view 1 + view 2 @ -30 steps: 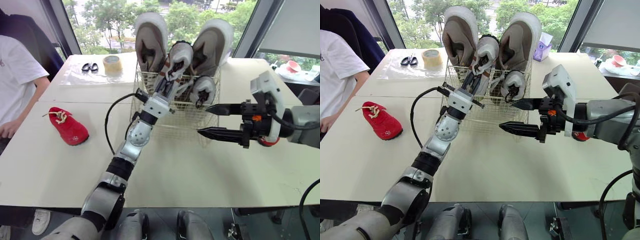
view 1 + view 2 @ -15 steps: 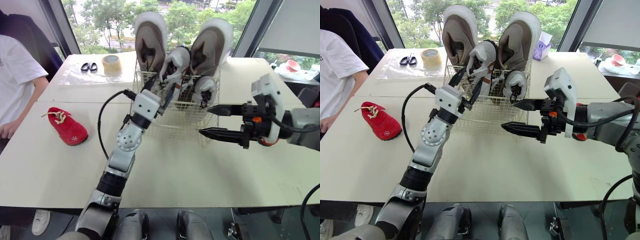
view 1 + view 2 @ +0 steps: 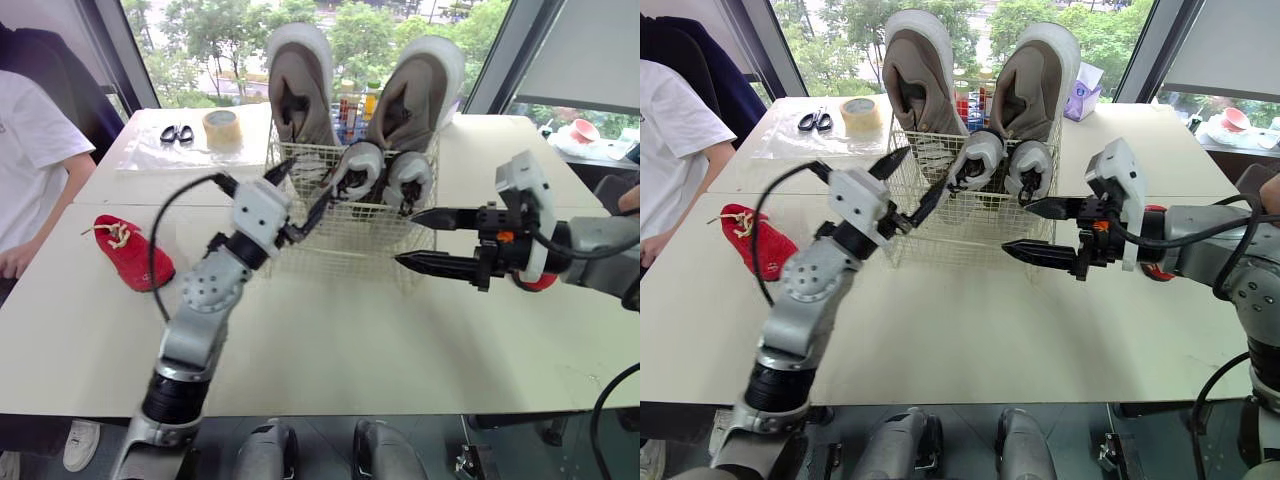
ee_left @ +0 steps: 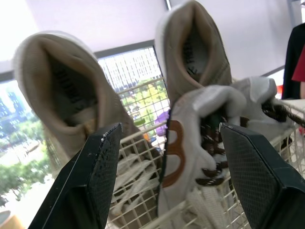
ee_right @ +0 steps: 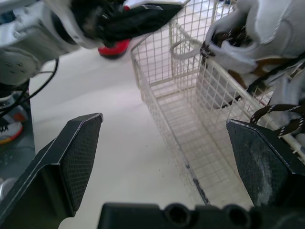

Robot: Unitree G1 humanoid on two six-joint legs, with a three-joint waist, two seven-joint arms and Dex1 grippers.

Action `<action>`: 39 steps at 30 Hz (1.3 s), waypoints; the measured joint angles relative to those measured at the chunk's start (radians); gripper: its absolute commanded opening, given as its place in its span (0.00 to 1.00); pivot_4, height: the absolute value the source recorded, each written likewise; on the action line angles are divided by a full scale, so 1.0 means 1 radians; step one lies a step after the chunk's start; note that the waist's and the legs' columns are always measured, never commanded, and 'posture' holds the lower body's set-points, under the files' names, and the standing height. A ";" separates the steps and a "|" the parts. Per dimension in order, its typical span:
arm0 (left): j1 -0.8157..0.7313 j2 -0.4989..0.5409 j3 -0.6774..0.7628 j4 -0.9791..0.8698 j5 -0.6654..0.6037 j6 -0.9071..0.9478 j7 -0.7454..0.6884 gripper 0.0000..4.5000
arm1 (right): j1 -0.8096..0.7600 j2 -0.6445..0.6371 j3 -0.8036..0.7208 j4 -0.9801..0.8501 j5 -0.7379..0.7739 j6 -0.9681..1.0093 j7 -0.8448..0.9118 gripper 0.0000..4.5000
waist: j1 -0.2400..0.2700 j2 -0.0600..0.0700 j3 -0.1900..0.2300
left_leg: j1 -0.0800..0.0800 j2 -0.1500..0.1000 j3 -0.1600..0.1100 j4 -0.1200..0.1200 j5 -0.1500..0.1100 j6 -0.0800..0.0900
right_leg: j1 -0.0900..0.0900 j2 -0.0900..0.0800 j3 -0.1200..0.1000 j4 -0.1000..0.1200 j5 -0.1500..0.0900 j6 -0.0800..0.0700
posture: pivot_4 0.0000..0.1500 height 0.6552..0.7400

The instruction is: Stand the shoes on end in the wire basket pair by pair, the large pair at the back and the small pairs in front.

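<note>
Two large beige shoes stand on end at the back of the wire basket. In front of them, toward the basket's right side, two small white shoes stand side by side. A small red shoe lies on the table to the left. My left gripper is open and empty at the basket's front left corner; the left wrist view looks between its fingers at the shoes. My right gripper hangs open and empty just right of the basket's front.
A tape roll and scissors lie at the back left of the table. A person in a white shirt sits at the left edge. A purple pack sits behind the basket on the right.
My left gripper opened and let go of a small white shoe, which now rests lower in the basket beside the other. The left arm drew back to the left. The right arm held still.
</note>
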 measured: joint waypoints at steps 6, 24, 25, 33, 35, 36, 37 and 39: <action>-0.118 0.197 0.279 -0.107 -0.583 0.538 -0.038 0.98 | 0.062 0.002 -0.203 0.073 0.083 0.056 -0.081 1.00 | -0.002 0.000 0.000 | 0.000 0.000 -0.001 0.000 0.001 -0.001 | 0.001 0.001 0.000 0.001 0.000 0.001 | 1.00 1.00; 0.168 0.302 0.264 -0.072 -1.065 0.750 -0.116 0.98 | 0.758 0.484 -0.562 -0.148 -0.376 -0.341 -0.426 1.00 | 0.020 0.014 -0.010 | 0.006 0.000 0.000 -0.003 0.002 -0.007 | 0.004 0.005 0.005 0.000 -0.005 -0.001 | 1.00 1.00; 0.173 0.295 0.241 -0.084 -1.033 0.738 -0.108 0.98 | 0.799 0.537 -0.547 -0.177 -0.393 -0.371 -0.442 1.00 | 0.020 0.016 -0.011 | 0.007 0.000 0.000 -0.004 0.002 -0.008 | 0.004 0.005 0.005 0.000 -0.005 -0.002 | 1.00 1.00; 0.232 0.303 0.081 -0.118 -0.859 0.682 -0.144 0.98 | 0.817 0.708 -0.370 -0.135 -0.560 -0.585 -0.520 1.00 | 0.015 0.020 -0.013 | 0.006 0.001 0.000 -0.006 0.001 -0.010 | 0.000 0.006 0.006 0.000 -0.006 -0.006 | 1.00 1.00; 0.231 0.332 0.076 -0.137 -0.855 0.682 -0.174 0.98 | 0.772 0.709 -0.355 -0.047 -0.597 -0.633 -0.532 1.00 | 0.010 0.020 -0.013 | 0.005 0.000 0.000 -0.006 0.001 -0.010 | 0.000 0.005 0.006 0.000 -0.007 -0.006 | 1.00 1.00; 0.231 0.346 0.076 -0.139 -0.854 0.682 -0.182 0.98 | 0.756 0.708 -0.351 -0.010 -0.611 -0.651 -0.536 1.00 | 0.009 0.020 -0.013 | 0.006 0.000 0.000 -0.006 0.001 -0.010 | 0.000 0.005 0.006 0.000 -0.007 -0.006 | 1.00 1.00; 0.232 0.358 0.078 -0.140 -0.853 0.682 -0.188 0.98 | 0.734 0.704 -0.346 0.038 -0.628 -0.672 -0.540 1.00 | 0.004 0.020 -0.013 | 0.006 0.000 0.000 -0.007 0.002 -0.009 | 0.000 0.005 0.006 0.000 -0.007 -0.006 | 1.00 1.00; 0.235 0.374 0.082 -0.141 -0.852 0.682 -0.195 0.98 | 0.686 0.687 -0.343 0.129 -0.660 -0.713 -0.551 1.00 | -0.004 0.021 -0.013 | 0.006 0.000 0.000 -0.007 0.003 -0.008 | 0.000 0.005 0.006 0.000 -0.007 -0.006 | 1.00 1.00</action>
